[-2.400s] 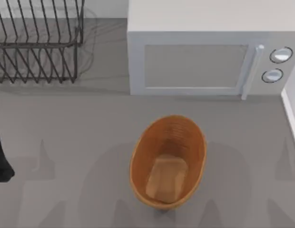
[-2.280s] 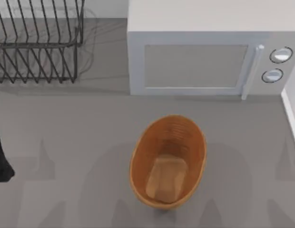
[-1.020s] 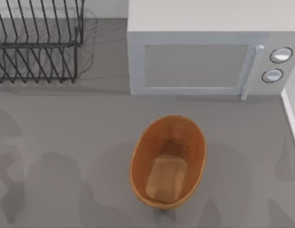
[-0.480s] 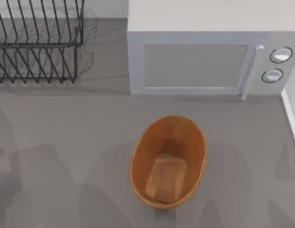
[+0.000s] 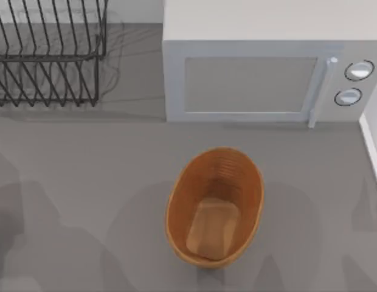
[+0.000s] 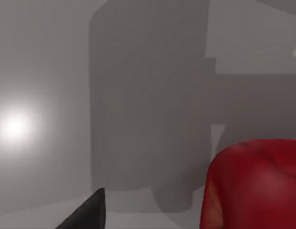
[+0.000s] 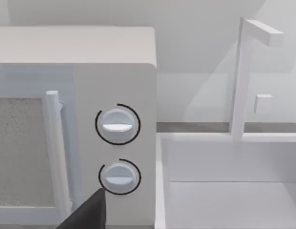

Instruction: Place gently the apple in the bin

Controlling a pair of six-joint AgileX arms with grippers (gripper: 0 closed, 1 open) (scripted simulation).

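Grey table: bin empty, no labels

Even, soft light; broad grey shadows on the table; a glare spot, perhaps a lamp's reflection.

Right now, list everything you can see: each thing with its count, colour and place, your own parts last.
bin: one, orange-brown oval basket with a paler flat bottom, front centre of the table, nothing in it.
apple: one, bright red, close up in the left wrist view, above the grey table.
microwave: one, pale grey, door shut, two round knobs, at the back behind the bin.
wire rack: one, black, back left corner.
sink: one, white, with a white tap, beside the microwave's knob side.
table: one, grey.
left gripper fingertip: one, black, near the apple.
right gripper fingertip: one, black, facing the microwave's knobs.
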